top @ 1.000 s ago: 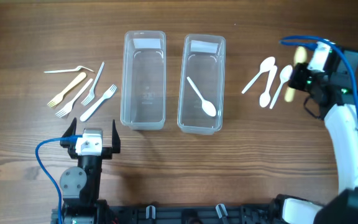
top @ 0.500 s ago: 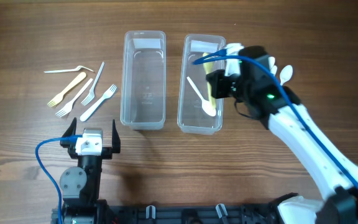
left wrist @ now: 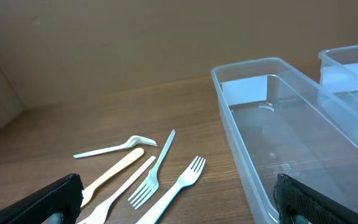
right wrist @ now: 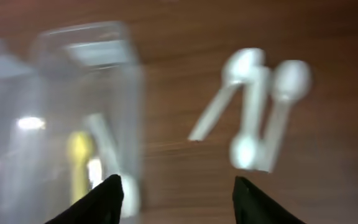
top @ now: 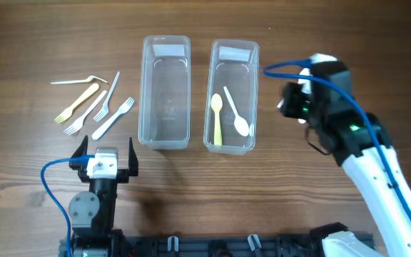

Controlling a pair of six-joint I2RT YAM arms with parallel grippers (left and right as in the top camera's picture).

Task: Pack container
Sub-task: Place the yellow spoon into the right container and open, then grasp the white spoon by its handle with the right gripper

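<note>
Two clear plastic containers stand side by side: the left one (top: pixel 165 100) is empty. The right one (top: pixel 235 52) holds a yellow spoon (top: pixel 217 118) and a white spoon (top: pixel 235 114). My right gripper (top: pixel 292 104) hovers just right of that container, open with nothing between its fingers. The blurred right wrist view shows the yellow spoon (right wrist: pixel 79 155) in the container and a few white spoons (right wrist: pixel 253 112) on the table ahead of the gripper (right wrist: pixel 176 193). Several forks (top: pixel 95 106) lie left of the containers. My left gripper (top: pixel 107 154) rests open near the front edge, in front of the forks (left wrist: pixel 160 177).
The wooden table carries nothing else. In the overhead view my right arm covers the white spoons on the right. The left container (left wrist: pixel 278 143) fills the right half of the left wrist view, with a corner of the right container (left wrist: pixel 353 68) beyond it.
My right arm brought the yellow spoon from the right side over the right container and opened. The spoon now lies in the container, and the gripper has drawn back right. The left arm stayed still.
</note>
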